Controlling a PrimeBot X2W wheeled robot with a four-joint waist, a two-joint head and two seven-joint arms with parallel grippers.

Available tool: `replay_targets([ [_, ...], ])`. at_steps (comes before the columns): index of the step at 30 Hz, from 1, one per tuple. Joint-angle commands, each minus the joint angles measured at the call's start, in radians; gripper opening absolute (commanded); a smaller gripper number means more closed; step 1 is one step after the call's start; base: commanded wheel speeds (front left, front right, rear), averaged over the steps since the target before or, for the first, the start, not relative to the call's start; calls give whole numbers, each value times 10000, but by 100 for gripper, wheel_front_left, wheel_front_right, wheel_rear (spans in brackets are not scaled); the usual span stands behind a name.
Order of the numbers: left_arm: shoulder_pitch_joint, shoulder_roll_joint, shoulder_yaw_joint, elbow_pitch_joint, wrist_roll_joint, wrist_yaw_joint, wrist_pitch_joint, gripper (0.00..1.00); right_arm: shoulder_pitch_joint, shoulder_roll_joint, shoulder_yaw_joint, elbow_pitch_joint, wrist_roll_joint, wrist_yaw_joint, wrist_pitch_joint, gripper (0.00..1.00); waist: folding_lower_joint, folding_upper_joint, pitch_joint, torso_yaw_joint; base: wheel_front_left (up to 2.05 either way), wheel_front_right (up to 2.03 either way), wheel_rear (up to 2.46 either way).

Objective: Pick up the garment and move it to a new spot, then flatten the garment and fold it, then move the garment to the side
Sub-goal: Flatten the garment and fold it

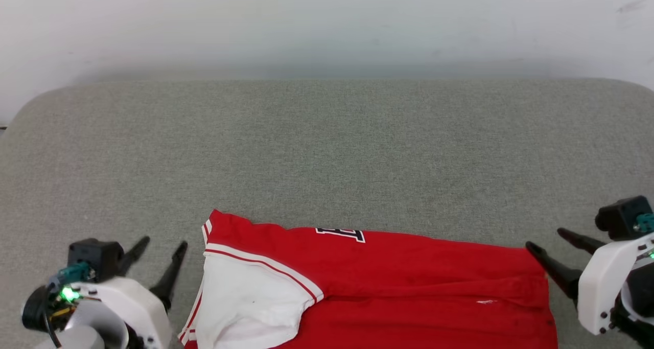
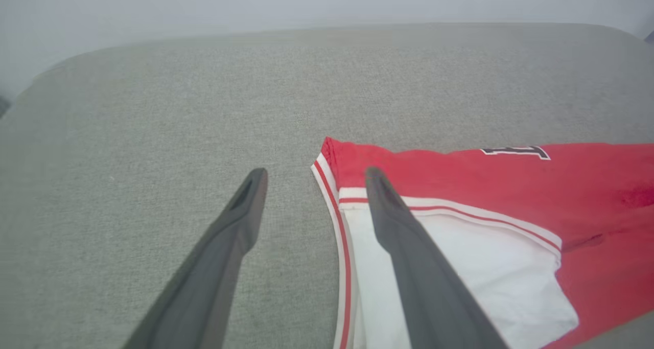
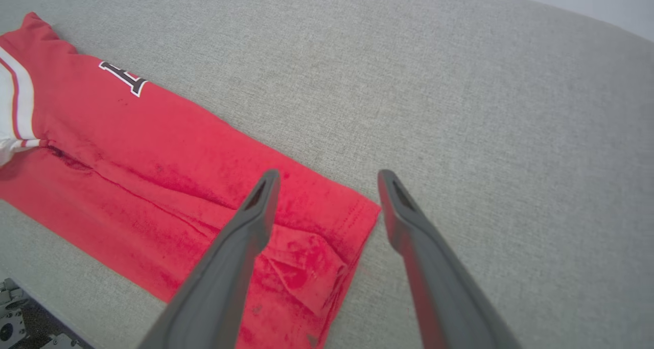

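Note:
The garment (image 1: 409, 282), a red jersey with a white sleeve and striped trim, lies folded along the near edge of the grey padded surface (image 1: 327, 149). A strip of black, white-outlined print shows at its far fold. My left gripper (image 1: 163, 244) hovers open just left of the sleeve end, nothing between its fingers. In the left wrist view the garment (image 2: 511, 195) lies right of that gripper (image 2: 314, 174), one finger over the white sleeve. My right gripper (image 1: 545, 237) stands open at the hem end. In the right wrist view it (image 3: 327, 174) spans the garment's hem corner (image 3: 352, 216), empty.
The grey padded surface stretches wide and bare beyond the garment to a pale wall (image 1: 327, 22). Its rounded corners show at far left and far right. A bit of the robot's base (image 3: 15, 328) appears below the near edge.

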Motion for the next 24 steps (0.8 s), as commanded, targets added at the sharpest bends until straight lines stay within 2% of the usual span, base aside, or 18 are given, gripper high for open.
replay_targets([
  [1, 120, -76, 210, -8, 135, 117, -59, 100, -19, -37, -94, -64, -30, -12, 91, 100, 0, 0, -7, 13, 0, 0, 0],
  [7, 1092, -961, 2704, -242, 1881, 841, -69, 100, 50, -245, -560, -213, -233, -12, 1593, 100, 0, 0, -7, 129, 0, 0, 0],
  [11, 2088, -1629, 4322, -431, 3207, 1150, -71, 100, 129, -286, -717, -162, -67, -12, 2519, 100, 0, 0, 27, 190, 0, 0, 0],
  [19, 4026, -3213, 7307, -991, 5684, 1100, -66, 100, 322, -57, -828, 200, 1, -12, 3478, 100, 0, 0, 152, 479, 0, 0, 0],
  [24, 4844, -4441, 8542, -1262, 7035, 664, -65, 100, 396, 200, -747, 455, -119, -10, 3579, 100, 0, 0, 281, 656, 0, 0, 0],
])
